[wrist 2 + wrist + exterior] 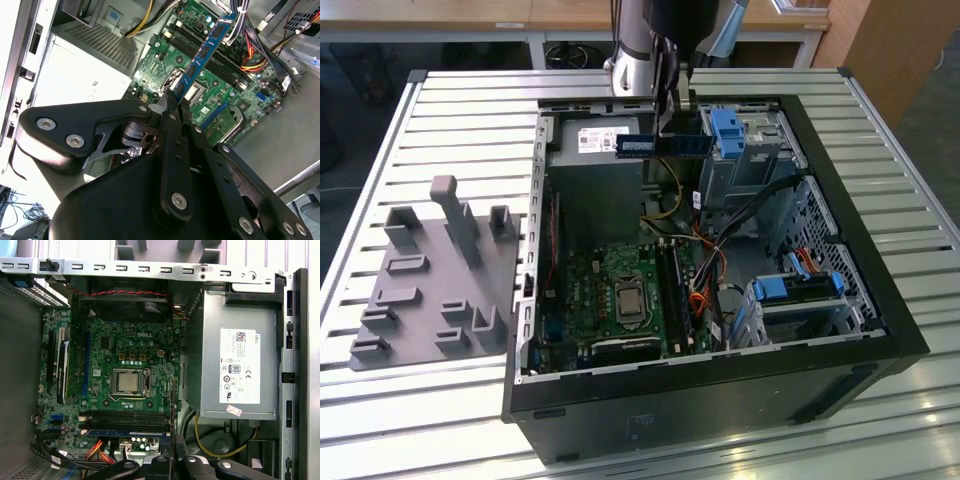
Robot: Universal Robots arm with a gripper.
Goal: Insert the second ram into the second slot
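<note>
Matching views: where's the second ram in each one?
Exterior view: the second ram hangs level in front of the top edge of the power supply.
Second wrist view: it sticks out from the gripper over the motherboard.
First wrist view: a thin, dark edge-on strip, beside the power supply.
Shared landmark: the grey power supply, seen in all three.

The case [720, 410] lay open upward, leaving free room straight down to the slots [675, 285]. The supply [595, 150] and drive cage [740, 150] flanked the far end. Orange cables [703, 290] crowded just beside the slots. The gripper [172, 102] clamped the ram [663, 145] above the opening.
</note>
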